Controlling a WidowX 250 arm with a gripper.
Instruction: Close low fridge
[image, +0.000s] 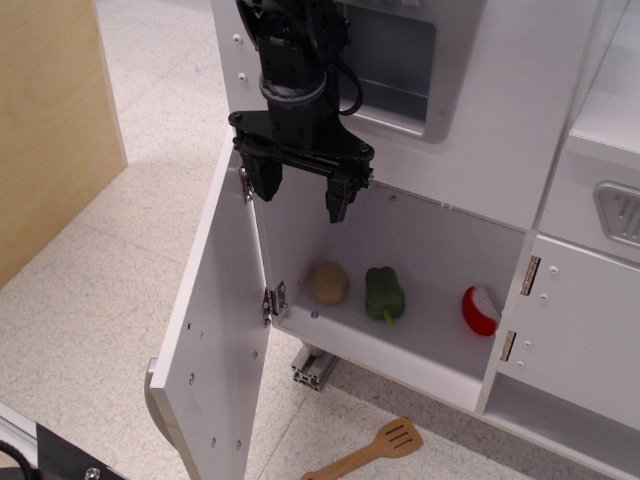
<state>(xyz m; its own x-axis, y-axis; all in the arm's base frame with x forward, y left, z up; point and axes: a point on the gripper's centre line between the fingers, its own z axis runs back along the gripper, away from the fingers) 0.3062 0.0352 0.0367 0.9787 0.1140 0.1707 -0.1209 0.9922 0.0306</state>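
Observation:
The low fridge (420, 250) is a white compartment standing open. Its large white door (215, 330) is swung out to the left on metal hinges (274, 300), showing its inner face; the handle side is hidden. Inside lie a tan round toy (329, 283), a green toy pepper (384, 293) and a red-and-white toy (480, 310). My black gripper (303, 195) hangs open and empty at the compartment's top left, just right of the door's upper hinge edge, above the toys.
A white panel with a recessed grey dispenser (395, 65) sits above the compartment. A smaller white cabinet door with hinges (580, 330) is at right. A wooden spatula (375, 448) lies on the floor. A wooden panel (50, 120) stands at left.

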